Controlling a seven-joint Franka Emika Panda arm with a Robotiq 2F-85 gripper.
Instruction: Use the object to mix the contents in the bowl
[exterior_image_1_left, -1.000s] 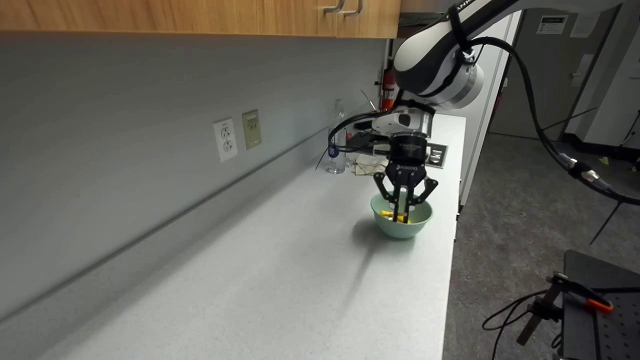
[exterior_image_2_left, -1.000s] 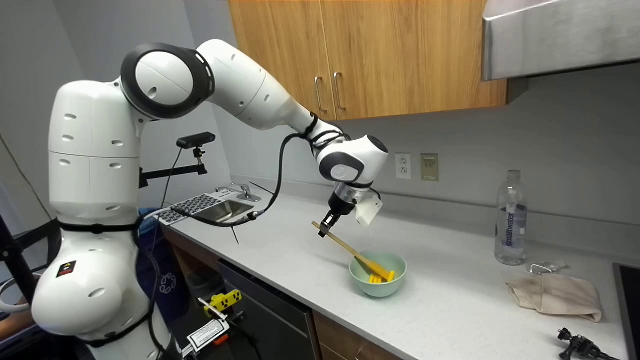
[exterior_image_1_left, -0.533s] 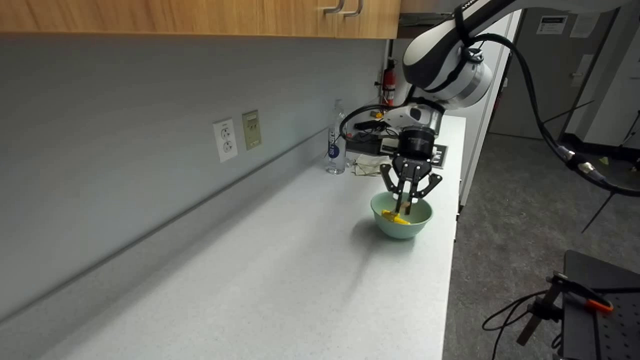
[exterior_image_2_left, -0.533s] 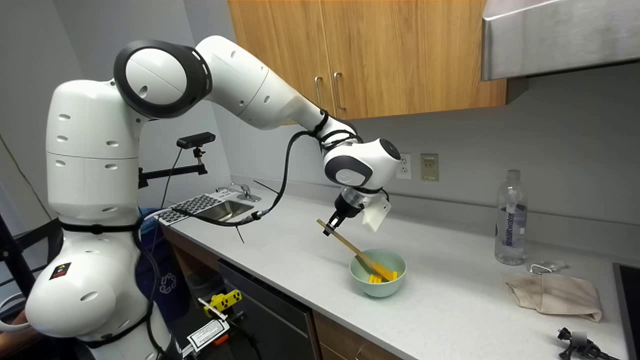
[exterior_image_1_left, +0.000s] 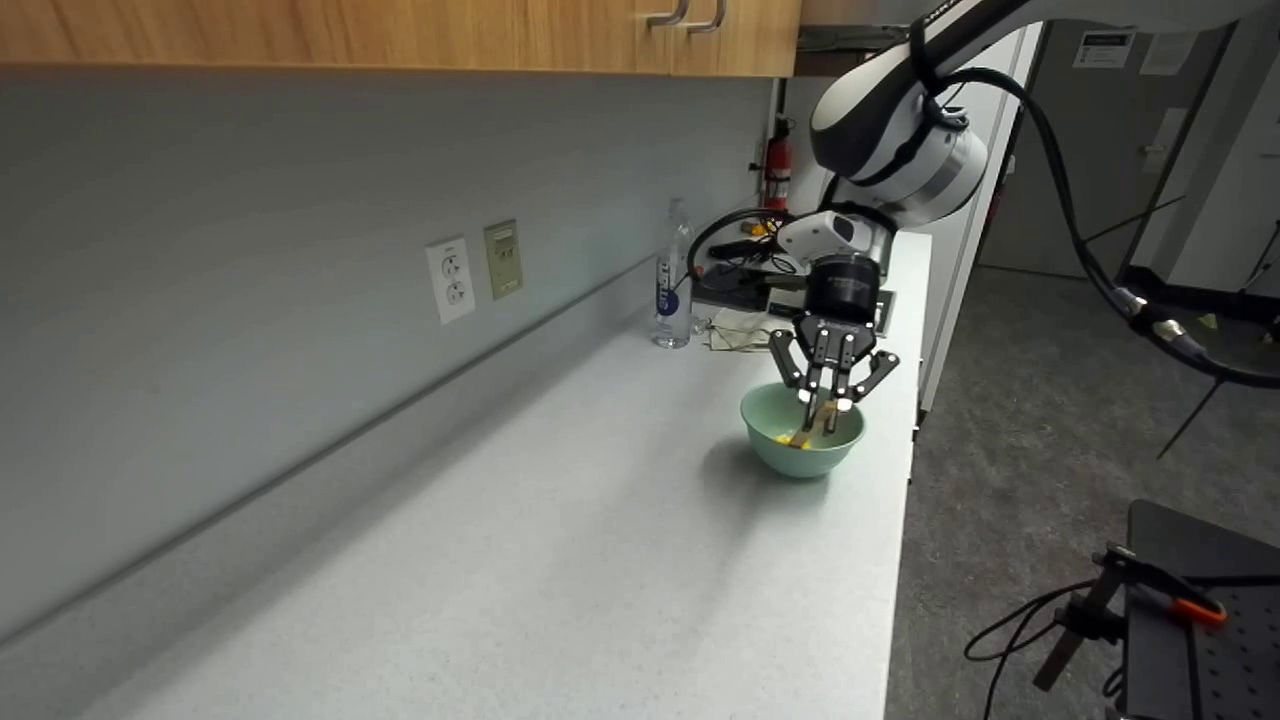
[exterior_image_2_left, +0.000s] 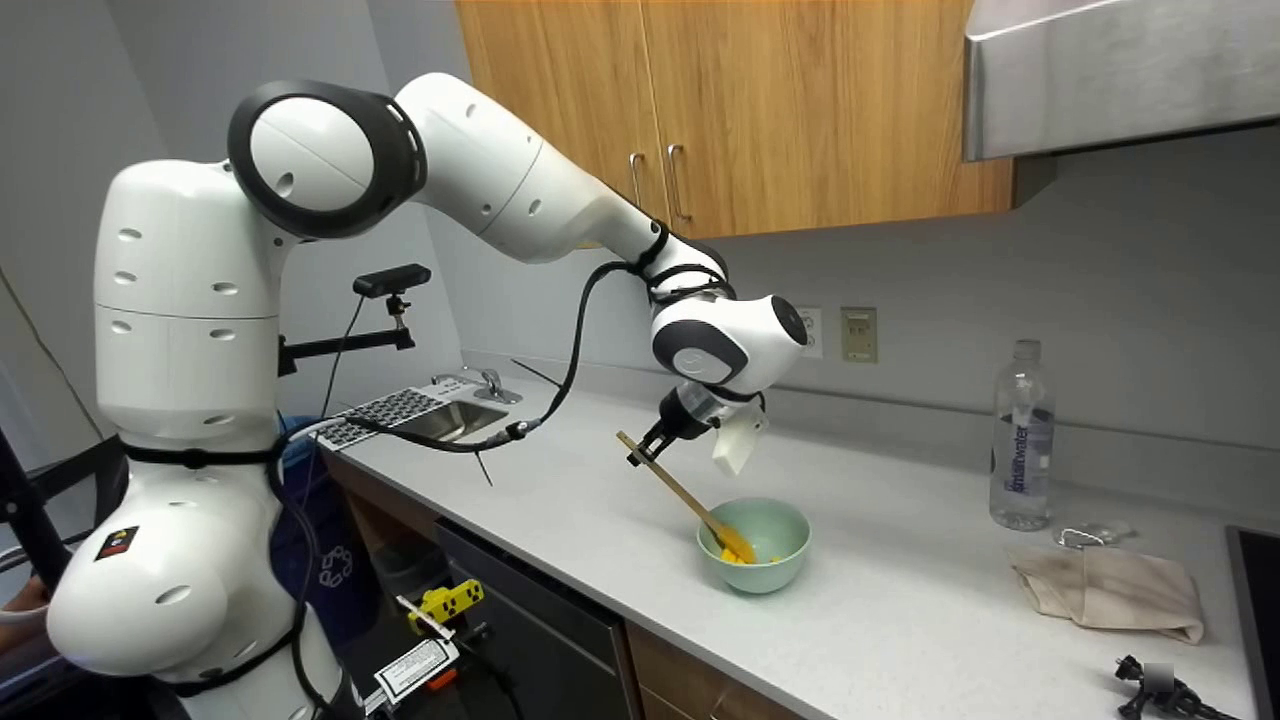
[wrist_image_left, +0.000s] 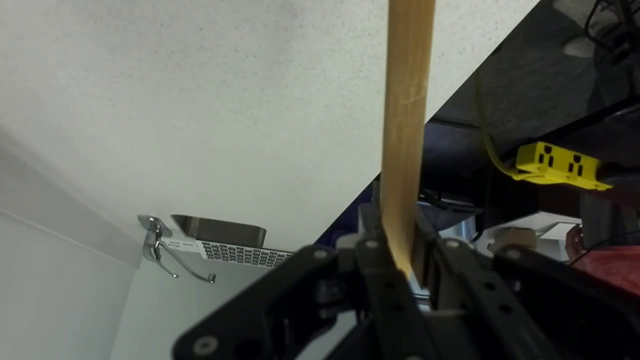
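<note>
Fingers (wrist_image_left: 378, 265) clasp the wooden utensil (wrist_image_left: 406, 120); bottle (exterior_image_2_left: 1022, 440) reads "smartwater".

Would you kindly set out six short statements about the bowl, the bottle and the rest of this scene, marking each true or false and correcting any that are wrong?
1. The end effector is shut on the utensil. True.
2. The bottle stands upright on the counter. True.
3. The utensil lies flat on the counter. False: it is held at a slant, its broad end in the bowl.
4. The bowl is dark red. False: it is pale green.
5. There are yellow pieces in the bowl. True.
6. The bottle leans against the bowl. False: the two stand apart.
</note>
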